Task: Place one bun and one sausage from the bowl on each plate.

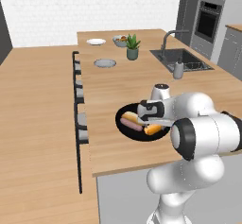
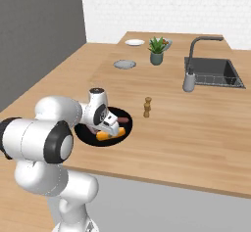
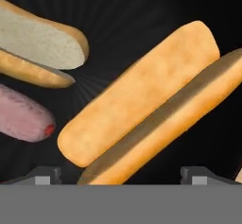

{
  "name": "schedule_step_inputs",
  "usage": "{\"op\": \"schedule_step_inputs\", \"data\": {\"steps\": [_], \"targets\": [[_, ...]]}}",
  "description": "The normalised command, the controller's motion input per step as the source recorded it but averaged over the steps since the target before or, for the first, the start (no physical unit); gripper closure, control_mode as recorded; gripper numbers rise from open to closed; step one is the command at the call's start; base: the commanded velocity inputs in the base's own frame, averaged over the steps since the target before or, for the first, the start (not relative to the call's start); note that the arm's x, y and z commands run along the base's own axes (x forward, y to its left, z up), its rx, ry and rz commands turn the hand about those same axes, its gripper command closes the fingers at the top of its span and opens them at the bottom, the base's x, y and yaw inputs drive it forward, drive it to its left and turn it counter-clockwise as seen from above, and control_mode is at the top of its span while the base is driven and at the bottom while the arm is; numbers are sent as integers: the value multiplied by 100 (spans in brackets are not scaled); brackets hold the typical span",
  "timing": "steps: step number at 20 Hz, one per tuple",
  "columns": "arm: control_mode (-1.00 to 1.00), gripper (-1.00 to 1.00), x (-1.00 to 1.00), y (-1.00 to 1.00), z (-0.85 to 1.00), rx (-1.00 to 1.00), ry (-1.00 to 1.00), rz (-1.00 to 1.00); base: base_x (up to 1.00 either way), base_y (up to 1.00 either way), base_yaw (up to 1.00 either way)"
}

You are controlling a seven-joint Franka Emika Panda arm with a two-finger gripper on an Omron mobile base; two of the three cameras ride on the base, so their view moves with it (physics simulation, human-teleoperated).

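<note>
Two buns (image 3: 142, 109), one sausage (image 3: 23, 119) seen clearly — black bowl (image 1: 124, 124); two plates (image 1: 105, 63). Gripper (image 3: 120, 176) wide, empty.

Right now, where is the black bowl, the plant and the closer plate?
bowl (image 2: 86, 137): right base view, on its bare black rim.
plant (image 1: 133, 42): left base view, on its green leaves.
closer plate (image 1: 105, 63): left base view, on its flat middle.

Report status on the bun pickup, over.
Gripper open, low over the black bowl, fingertips straddling a golden bun. Second bun and sausage alongside. Both plates bare, far up the counter. Nothing in the way.
</note>
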Motion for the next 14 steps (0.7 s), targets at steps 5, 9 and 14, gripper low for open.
{"op": "schedule_step_inputs", "data": {"steps": [5, 9, 14], "targets": [[-100, -100, 24, 0, -25, 0, 0, -1, 0, 0, 0], [-100, -100, 15, 0, -22, 0, 0, 0, 0, 0, 0], [-100, -100, 2, 0, -20, 0, 1, 0, 0, 0, 0]]}}
